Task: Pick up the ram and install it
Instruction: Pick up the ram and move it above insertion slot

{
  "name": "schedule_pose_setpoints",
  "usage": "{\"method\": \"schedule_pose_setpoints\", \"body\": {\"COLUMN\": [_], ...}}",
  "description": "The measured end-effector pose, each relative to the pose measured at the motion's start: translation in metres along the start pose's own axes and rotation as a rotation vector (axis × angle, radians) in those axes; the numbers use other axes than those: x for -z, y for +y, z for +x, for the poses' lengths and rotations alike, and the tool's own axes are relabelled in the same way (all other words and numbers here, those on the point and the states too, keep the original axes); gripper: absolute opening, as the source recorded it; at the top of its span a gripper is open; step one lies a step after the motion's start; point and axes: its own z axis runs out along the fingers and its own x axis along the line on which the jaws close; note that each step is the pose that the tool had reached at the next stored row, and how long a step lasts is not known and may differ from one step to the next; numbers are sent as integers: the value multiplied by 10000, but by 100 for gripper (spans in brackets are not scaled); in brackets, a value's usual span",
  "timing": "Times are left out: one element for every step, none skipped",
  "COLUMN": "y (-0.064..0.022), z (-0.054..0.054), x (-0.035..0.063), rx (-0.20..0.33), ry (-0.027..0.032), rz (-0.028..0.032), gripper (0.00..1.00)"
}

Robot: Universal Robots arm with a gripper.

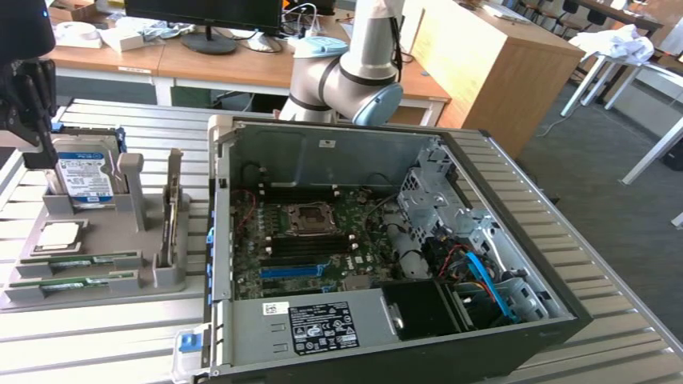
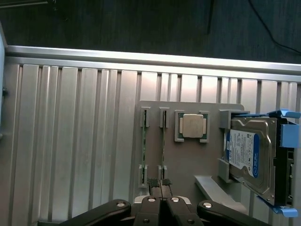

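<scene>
Gripper (image 2: 159,181) is pressed together, holding nothing, hovering over the gray tray (image 2: 188,165) at its ram end. Both ram sticks (image 1: 79,261) sit in their tray slots beside the processor (image 2: 192,126); the hard drive (image 2: 249,155) is on the tray's other side. The computer case (image 1: 405,264) lies open next to the tray on the counter (image 1: 96,336), and its blue slot (image 1: 291,270) looks empty. My read: pickup not done, install not done.
</scene>
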Motion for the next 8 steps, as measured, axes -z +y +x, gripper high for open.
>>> {"method": "schedule_pose_setpoints", "body": {"y": [0, 0, 0, 0, 0, 0, 0, 0], "z": [0, 0, 0, 0, 0, 0, 0, 0], "x": [0, 0, 0, 0, 0, 0, 0, 0], "rx": [0, 1, 1, 1, 1, 2, 2, 1], "ry": [-11, -21, -34, -48, -61, -80, -93, -94], "rz": [4, 9, 17, 26, 36, 51, 61, 62], "gripper": [10, 10, 10, 10, 10, 10, 10, 10]}}
